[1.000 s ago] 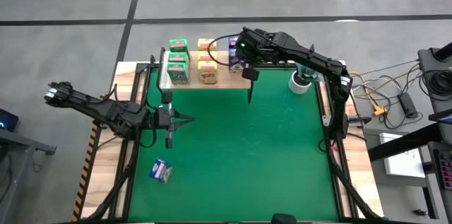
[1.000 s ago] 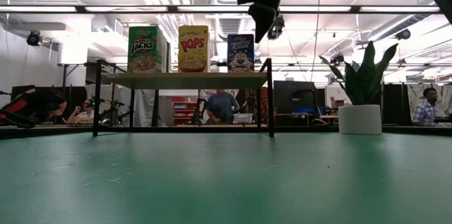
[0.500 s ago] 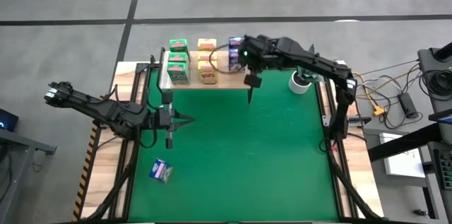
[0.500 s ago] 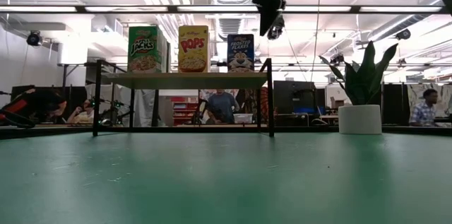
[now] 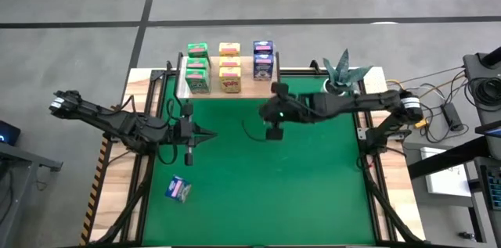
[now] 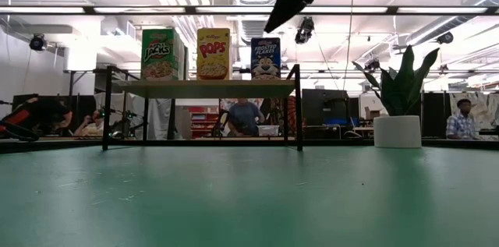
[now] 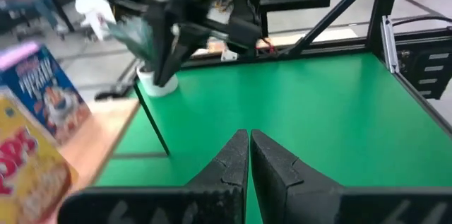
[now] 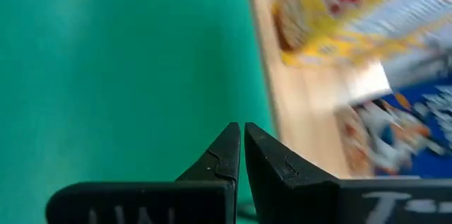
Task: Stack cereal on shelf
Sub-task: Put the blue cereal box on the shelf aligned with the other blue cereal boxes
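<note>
The shelf stands at the mat's far edge, a pale plank on black legs. Its top carries three green boxes, three yellow boxes and two blue boxes, standing upright in rows. A third blue box lies on the green mat near the left front. My right gripper hangs shut over the mat, just in front of the shelf's right end. My left gripper is shut and waits level over the mat's left part, pointing right.
A potted plant in a white pot stands to the right of the shelf at the far right corner. Black frame rails run along the mat's left and right sides. People show in the room behind the table.
My right gripper has drawn back from above the shelf's right end, by the blue boxes, toward the table's near side, and now hangs over the mat. Its arm has dropped and stretched out level from the right, uncovering the plant. The boxes have stayed put.
</note>
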Robot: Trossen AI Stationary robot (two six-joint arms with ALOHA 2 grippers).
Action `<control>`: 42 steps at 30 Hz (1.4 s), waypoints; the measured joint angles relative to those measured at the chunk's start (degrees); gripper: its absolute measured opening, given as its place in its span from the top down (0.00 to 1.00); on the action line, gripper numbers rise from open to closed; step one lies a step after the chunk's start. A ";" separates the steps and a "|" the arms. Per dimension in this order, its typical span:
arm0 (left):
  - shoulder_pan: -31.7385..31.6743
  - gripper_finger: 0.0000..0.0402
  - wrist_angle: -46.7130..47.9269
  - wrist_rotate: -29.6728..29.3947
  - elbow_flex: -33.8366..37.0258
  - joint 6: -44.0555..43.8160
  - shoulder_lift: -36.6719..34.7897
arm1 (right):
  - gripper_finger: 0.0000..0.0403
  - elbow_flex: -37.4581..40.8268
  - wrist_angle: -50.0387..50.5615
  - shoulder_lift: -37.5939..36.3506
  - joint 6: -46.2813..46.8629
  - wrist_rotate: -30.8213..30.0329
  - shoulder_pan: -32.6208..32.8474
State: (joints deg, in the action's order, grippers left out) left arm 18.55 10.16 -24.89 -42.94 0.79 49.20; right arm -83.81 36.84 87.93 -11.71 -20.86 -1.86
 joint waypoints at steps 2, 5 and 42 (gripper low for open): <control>0.02 1.00 1.05 0.00 0.00 -2.60 0.23 | 0.97 6.05 -9.17 -1.48 -1.55 0.02 1.63; 0.02 1.00 2.74 0.11 0.00 -6.95 0.58 | 0.97 13.89 -21.47 -2.78 -4.35 0.08 3.44; 16.94 1.00 31.15 7.91 -13.97 -70.67 17.03 | 0.97 26.86 -50.91 -1.82 -8.48 13.88 4.62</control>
State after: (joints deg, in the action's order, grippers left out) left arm 35.49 41.31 -16.99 -56.91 -69.87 66.23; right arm -56.95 -14.06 86.11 -20.19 -6.98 2.76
